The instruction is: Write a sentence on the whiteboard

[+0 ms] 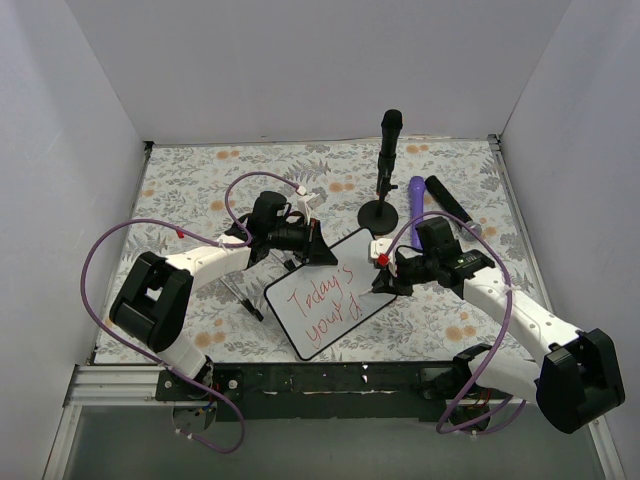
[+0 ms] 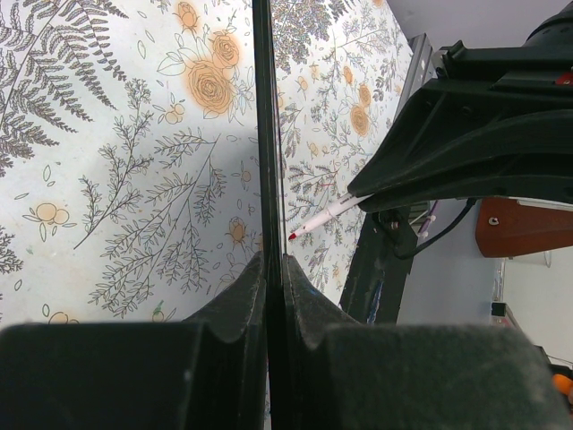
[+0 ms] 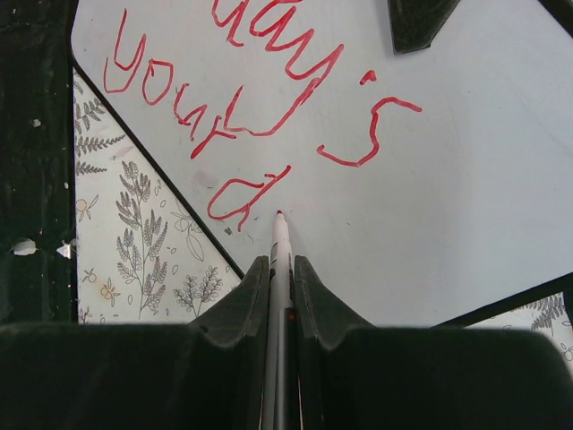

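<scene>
Pinching the whiteboard edge, left fingers; right fingers grip marker, sentence top cropped

Count, top view:
- Whiteboard: one, centre of frame.
- Red written lines on it: two.
- Grippers: two, left gripper and right gripper.
- Red marker: one.
- Black stand: one, upper centre.
- Cylinders, upper right: two, purple cylinder and black cylinder.
</scene>
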Robot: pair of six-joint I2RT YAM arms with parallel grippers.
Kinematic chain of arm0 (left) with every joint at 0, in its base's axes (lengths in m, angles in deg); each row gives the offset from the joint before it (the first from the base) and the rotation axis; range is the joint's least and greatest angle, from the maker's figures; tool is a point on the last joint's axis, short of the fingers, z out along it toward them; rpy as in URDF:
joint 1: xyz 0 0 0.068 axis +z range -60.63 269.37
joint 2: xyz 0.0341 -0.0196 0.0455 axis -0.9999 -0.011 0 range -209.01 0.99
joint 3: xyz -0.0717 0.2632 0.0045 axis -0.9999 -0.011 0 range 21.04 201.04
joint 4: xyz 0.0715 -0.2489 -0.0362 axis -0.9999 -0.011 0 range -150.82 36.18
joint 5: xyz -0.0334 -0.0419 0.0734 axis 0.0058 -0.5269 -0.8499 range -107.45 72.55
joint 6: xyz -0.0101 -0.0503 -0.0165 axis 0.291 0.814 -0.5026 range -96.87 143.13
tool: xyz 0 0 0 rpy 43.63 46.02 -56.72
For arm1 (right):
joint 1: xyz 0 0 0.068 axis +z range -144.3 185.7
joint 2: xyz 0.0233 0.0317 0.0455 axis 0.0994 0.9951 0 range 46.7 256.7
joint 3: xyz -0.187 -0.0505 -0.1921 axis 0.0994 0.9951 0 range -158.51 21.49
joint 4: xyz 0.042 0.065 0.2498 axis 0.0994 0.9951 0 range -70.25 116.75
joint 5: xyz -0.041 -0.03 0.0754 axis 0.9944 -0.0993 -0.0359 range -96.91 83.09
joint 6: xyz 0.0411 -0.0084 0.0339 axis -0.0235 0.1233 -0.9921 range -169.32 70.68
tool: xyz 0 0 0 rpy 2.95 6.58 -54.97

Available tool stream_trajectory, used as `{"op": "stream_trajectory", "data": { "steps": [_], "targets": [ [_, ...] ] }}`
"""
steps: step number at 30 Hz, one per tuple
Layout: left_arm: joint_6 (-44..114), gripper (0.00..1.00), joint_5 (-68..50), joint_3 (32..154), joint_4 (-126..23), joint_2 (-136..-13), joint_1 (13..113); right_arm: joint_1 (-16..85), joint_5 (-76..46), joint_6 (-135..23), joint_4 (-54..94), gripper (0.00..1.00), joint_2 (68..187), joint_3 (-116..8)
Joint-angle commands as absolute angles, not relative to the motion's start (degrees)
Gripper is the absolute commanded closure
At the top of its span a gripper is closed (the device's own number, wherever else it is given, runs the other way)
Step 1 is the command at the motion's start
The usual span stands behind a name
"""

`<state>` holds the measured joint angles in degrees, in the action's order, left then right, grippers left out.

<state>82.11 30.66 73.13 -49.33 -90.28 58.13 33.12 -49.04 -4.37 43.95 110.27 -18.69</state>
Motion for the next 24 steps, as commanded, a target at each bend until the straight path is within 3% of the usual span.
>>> {"op": "stream_trajectory", "data": {
  "steps": [1, 12, 24],
  "targets": [
    [77.1, 1.0, 30.6, 72.6, -46.3, -87.0, 58.0, 33.0, -48.6, -4.1, 44.6, 0.99, 110.2, -18.6],
    [77.3, 1.0, 30.9, 72.6, -46.0, -87.0, 58.1, 33.7, -46.8, -7.8, 39.2, 0.99, 110.3, -17.7],
    [77.0, 1.0, 30.6, 72.6, -46.3, -86.9, 58.0, 34.6, -49.1, -4.2, 44.5, 0.99, 113.3, -19.1]
  ]
}}
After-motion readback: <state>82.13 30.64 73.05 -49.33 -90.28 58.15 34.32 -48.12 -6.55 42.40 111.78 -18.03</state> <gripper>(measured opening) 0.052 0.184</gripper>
